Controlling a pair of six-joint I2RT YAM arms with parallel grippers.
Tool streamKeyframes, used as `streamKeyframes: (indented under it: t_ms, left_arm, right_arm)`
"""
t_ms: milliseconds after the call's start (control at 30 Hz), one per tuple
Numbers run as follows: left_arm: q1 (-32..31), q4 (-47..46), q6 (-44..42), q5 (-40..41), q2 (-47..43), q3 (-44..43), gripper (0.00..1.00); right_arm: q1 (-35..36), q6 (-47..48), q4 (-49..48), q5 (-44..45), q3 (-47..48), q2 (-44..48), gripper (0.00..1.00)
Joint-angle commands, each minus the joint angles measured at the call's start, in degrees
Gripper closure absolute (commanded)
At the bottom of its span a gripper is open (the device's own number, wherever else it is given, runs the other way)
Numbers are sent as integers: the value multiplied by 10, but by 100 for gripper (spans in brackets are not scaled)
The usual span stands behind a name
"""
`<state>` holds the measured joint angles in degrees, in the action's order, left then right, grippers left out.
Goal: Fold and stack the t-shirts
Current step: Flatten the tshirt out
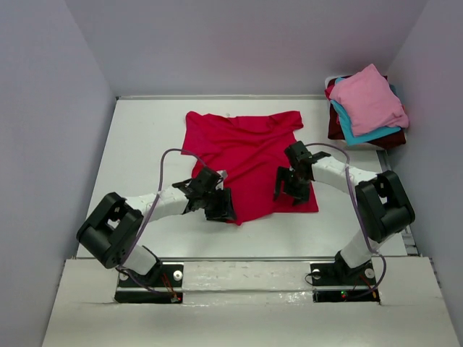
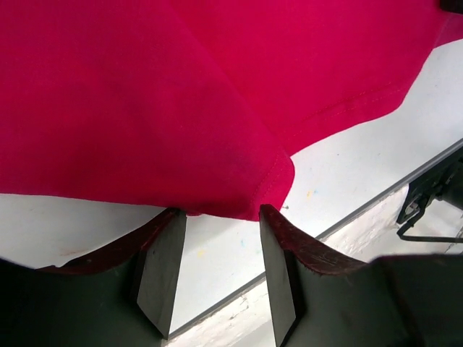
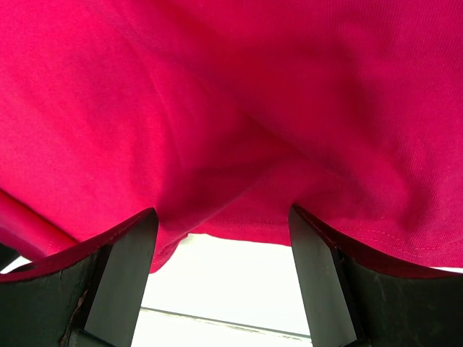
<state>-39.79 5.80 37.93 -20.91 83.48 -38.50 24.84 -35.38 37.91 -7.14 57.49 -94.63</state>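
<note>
Black and parted, the left jaws hold nothing, their tips stopping just short of a folded, stitched corner of the crimson-red t-shirt [image 2: 145,94], with bare white tabletop [image 2: 347,173] showing between them. The right jaws are spread wider and are likewise empty, the shirt's hemmed near edge running across the gap just beyond their tips in the right wrist view; whether either pair touches the cloth cannot be told. Seen from above, the left arm [image 1: 163,202] reaches in from the near left to the shirt's slanting near-left edge, while the right arm [image 1: 340,172] bends in from the near right and sits over the shirt's near right part, close to its hem. The crimson-red t-shirt lies spread on the middle of the tabletop, its sleeves and neckline toward the far edge and its left side folded inward, so that one layer lies over another there. At the far right corner of the tabletop, well apart from both arms, several more t-shirts sit folded in a stack: a light pink t-shirt [image 1: 369,97] on top, teal-blue and bright red t-shirts [image 1: 353,134] beneath it and a dark maroon t-shirt [image 1: 336,129] at the bottom. Pale walls [image 1: 58,108] close in the tabletop on the left, far and right sides.
</note>
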Motion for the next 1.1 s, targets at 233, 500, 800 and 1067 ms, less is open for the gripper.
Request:
streamKeyframes:
  t_ms: [233,500,800,1067]
  left_arm:
    - [-3,-13,-15,3,19,-7,59]
    - [-3,-7,-21,5,21,-11,78]
    - [-3,25,-30,26,-2,-17,93]
    - [-3,54,-32,50,-30,-25,94]
  right_arm:
    - [4,1,-16,4,-12,18,22]
    - [4,-1,-18,5,-16,19,23]
    - [4,0,-20,9,-22,16,23]
    - [4,-13,-20,31,-30,7,35]
